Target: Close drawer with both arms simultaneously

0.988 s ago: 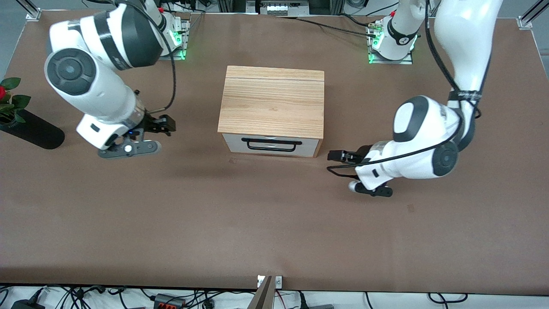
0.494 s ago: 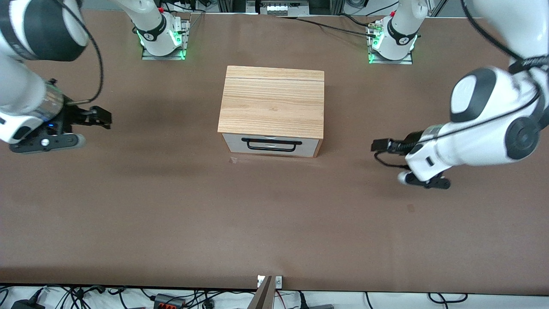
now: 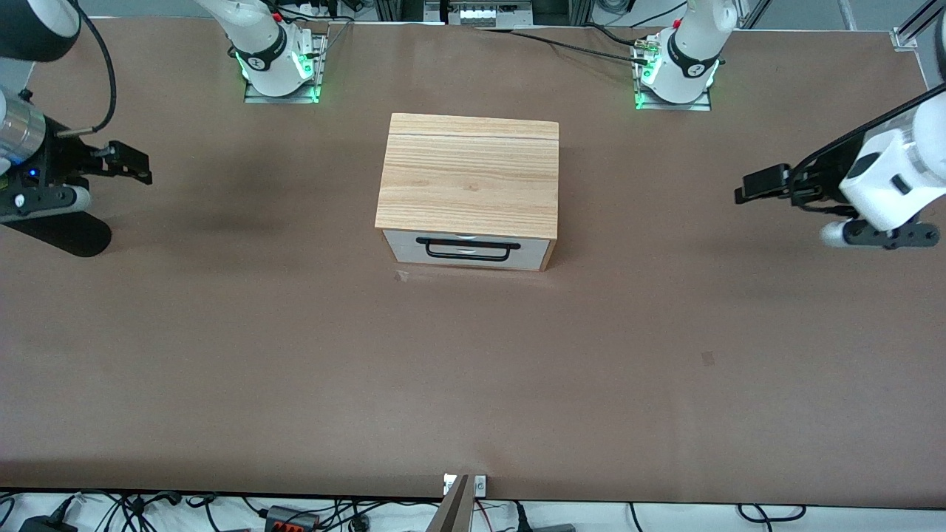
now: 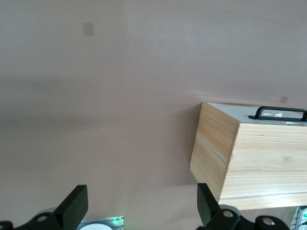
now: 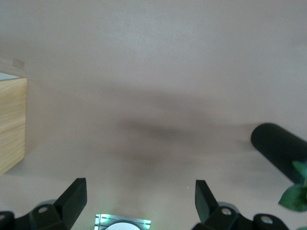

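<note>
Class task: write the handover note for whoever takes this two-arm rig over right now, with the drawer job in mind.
Left gripper: open, empty, over bare table toward the left arm's end.
Right gripper: open, empty, over the table at the right arm's end.
White-fronted drawer with black bar handle: flush in the light oak cabinet mid-table.
Done: drawer looks shut.
Left: apparently nothing; both arms are clear of it.

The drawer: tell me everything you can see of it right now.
The drawer shows only its white front panel with a black wire bar handle. It sits pushed in, its front about flush with the light wood cabinet, facing the front camera at mid-table. Nothing touches it: the left gripper and right gripper hang open over the table's ends.
</note>
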You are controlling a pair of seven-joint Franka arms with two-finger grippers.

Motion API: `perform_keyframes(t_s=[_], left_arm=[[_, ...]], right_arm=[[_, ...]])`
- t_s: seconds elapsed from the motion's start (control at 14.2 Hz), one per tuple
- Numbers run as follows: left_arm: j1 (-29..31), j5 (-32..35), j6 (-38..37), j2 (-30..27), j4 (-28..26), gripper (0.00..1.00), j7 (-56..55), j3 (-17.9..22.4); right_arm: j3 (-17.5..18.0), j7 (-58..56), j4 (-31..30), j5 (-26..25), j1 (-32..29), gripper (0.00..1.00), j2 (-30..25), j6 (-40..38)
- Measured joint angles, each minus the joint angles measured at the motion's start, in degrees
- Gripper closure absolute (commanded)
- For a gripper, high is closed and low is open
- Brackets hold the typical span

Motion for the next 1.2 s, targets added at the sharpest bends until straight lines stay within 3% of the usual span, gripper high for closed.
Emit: perform_keyframes(t_s=[0.28, 0.42, 0.56, 0.78, 1.2], left_arm=[[0.07, 1.21, 2.41, -3.37, -8.84, 0.00, -0.08, -1.47], [-0.15, 1.41, 6.94, -5.84, -13.20, 0.00, -1.34, -3.06], [-0.24, 1.58, 12.98, -10.58, -20.13, 0.00, -3.01, -4.46], [-0.16, 1.70, 17.27, -18.62, -29.58, 0.00, -3.54, -5.39], [-0.48, 5.36, 17.12, -20.37, -30.97, 0.00, -3.51, -5.42]], right_arm=[[-0.12, 2.79, -4.31, 0.66, -0.33, 0.00, -3.66, 6.76], [-2.84, 2.97, -4.00, 1.19, -0.14, 0.00, -3.87, 8.05], [-7.26, 2.51, -3.80, 2.78, 0.77, 0.00, -3.86, 8.03], [-7.43, 2.47, -3.40, 3.16, 1.04, 0.00, -3.85, 7.89], [-5.08, 2.85, 1.62, 3.16, 0.96, 0.00, -1.09, 3.78]])
